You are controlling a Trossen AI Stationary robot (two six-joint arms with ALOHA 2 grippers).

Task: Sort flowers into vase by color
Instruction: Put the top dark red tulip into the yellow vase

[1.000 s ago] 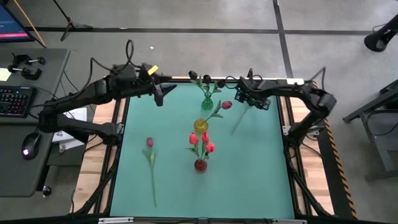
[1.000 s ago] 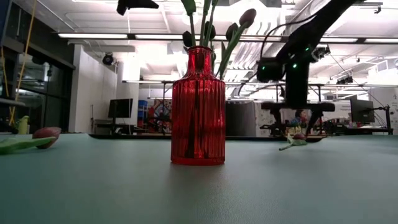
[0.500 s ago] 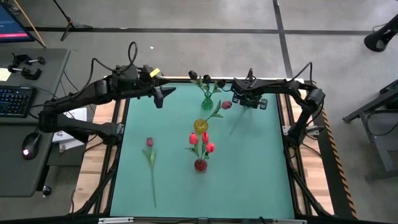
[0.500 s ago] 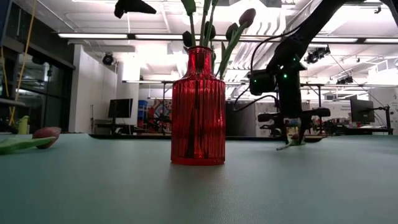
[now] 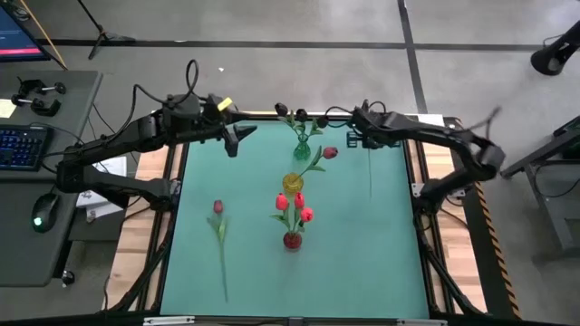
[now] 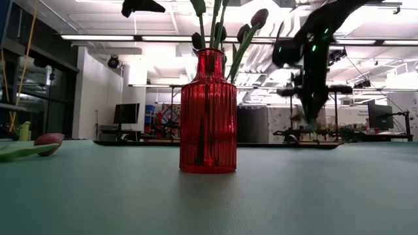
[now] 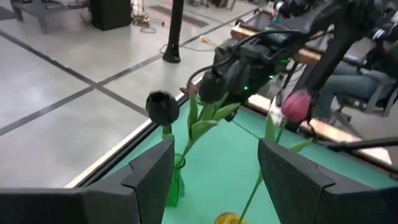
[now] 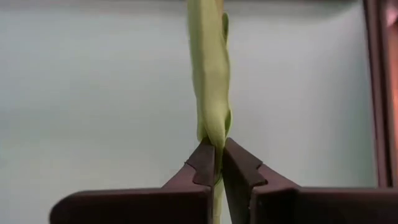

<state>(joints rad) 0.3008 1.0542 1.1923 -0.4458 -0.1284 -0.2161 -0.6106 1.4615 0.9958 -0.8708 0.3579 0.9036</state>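
Note:
My right gripper (image 5: 367, 138) is over the table's far right part, shut on a flower's green stem (image 5: 370, 172); its head does not show. My left gripper (image 5: 237, 138) hovers open at the far left, touching nothing. A green vase (image 5: 302, 149) holds near-black tulips (image 5: 301, 115). A crimson tulip (image 5: 330, 152) leans out of the yellow vase (image 5: 292, 181). Bright red tulips (image 5: 299, 201) stand in the red vase (image 5: 292, 240). One crimson tulip (image 5: 217, 207) lies flat on the mat at left. My right gripper pinches the flower's stem between its two fingertips (image 8: 202, 165), where a pale green leaf (image 8: 213, 134) joins it. The fingers come from above, pointing steeply down. The stem (image 5: 370, 186) trails from the fingers toward the near edge; whether its free end touches the mat I cannot tell.
The three vases stand in a row down the middle of the green mat (image 5: 381, 254). In the low view the red vase (image 6: 209, 114) stands in front. Wooden table rims (image 5: 412, 172) border the mat. A desk with a keyboard (image 5: 18, 145) is off to the left.
My right gripper has dropped onto the flower lying at the far right, shut on its stem, rolled, and risen with it. The flower, which lay slanted on the mat, is now lifted and its stem points toward the near edge.

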